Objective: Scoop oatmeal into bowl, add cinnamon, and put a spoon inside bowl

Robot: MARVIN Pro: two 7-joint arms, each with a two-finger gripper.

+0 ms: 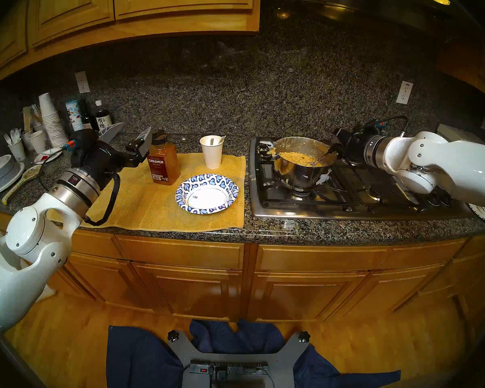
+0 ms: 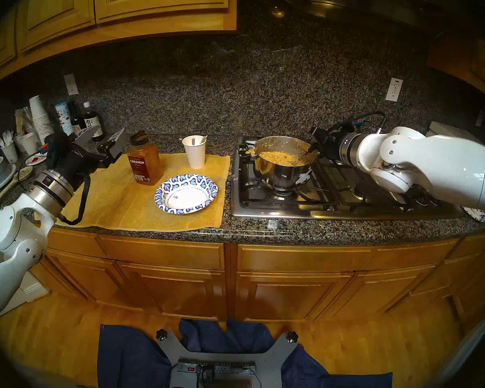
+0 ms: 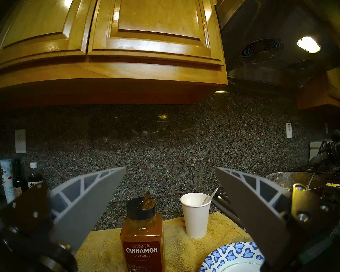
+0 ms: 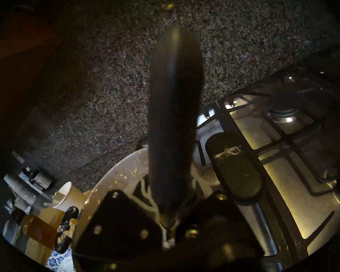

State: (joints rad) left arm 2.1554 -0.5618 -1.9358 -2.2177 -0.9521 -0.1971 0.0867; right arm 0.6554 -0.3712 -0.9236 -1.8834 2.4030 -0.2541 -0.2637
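The yellow mat (image 1: 163,199) reaches to the counter's front edge and stops just short of the cooktop (image 1: 347,199), leaving a narrow strip of granite between them. The bowl (image 1: 207,193) sits empty near the mat's right front corner, with bare mat open to its left and front. The cinnamon (image 1: 163,162) stands upright just behind and left of the bowl, and a paper cup (image 1: 212,152) holding the spoon (image 1: 220,140) stands behind the bowl near the mat's back edge.

The left gripper (image 1: 129,136) hovers over the mat's left rear, its fingers spread wide and holding nothing, the cinnamon just to its right. The right gripper (image 1: 337,149) sits at the pot (image 1: 301,166) rim's right side, its fingers drawn together on the dark handle of a serving spoon (image 1: 324,155) whose end lies in the oatmeal (image 1: 297,156). The pot stands on the cooktop's left burner, well apart from the bowl.
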